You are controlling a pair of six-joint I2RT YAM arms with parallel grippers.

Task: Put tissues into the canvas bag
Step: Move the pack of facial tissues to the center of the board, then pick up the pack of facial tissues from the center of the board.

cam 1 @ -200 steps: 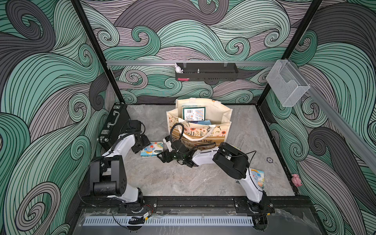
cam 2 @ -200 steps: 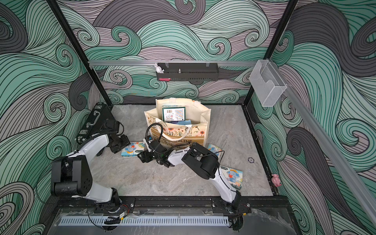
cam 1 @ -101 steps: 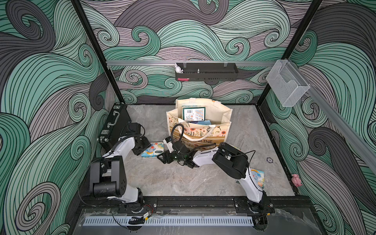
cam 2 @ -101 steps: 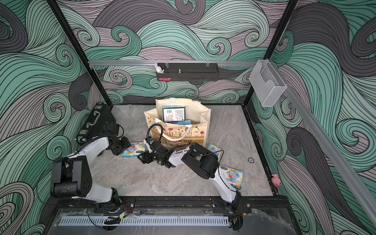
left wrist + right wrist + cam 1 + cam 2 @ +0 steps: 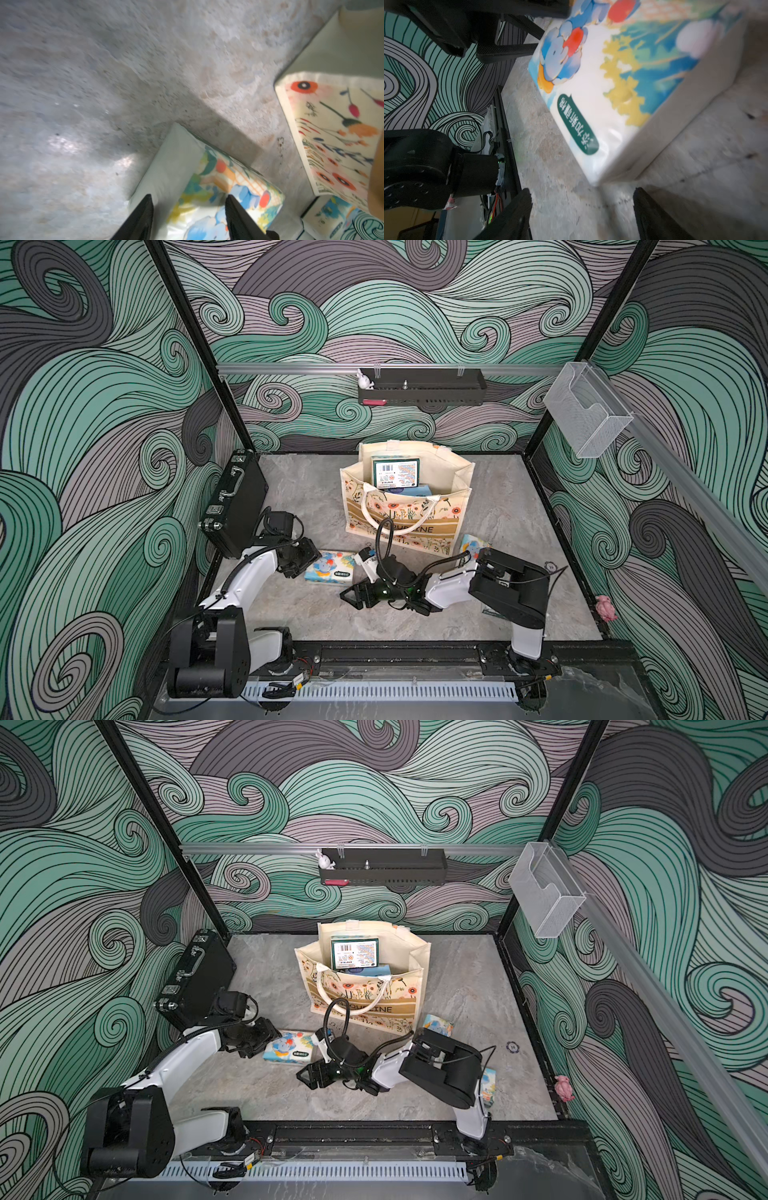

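You are at the pick-up of the cartoon-printed tissue pack (image 5: 330, 568), flat on the surface (image 5: 316, 497) near-left of the canvas bag (image 5: 415, 514): the left end effector (image 5: 188, 197) straddles its left end, grip not clear, the right end effector (image 5: 582, 191) stands apart and empty, so the next move probably needs a firm clamp and a lift over the rim.

Left arm (image 5: 251, 572), mine: stretched forward and low from its base, elbow bent, wrist turned inward; left gripper (image 5: 308, 561) pitched down, fingers (image 5: 141, 218) parted. Right arm (image 5: 451, 589), mine: folded across toward my left side, forearm low and nearly level; right gripper (image 5: 348, 598) carried low, jaws spread wide. My two grippers sit near each other, not touching.
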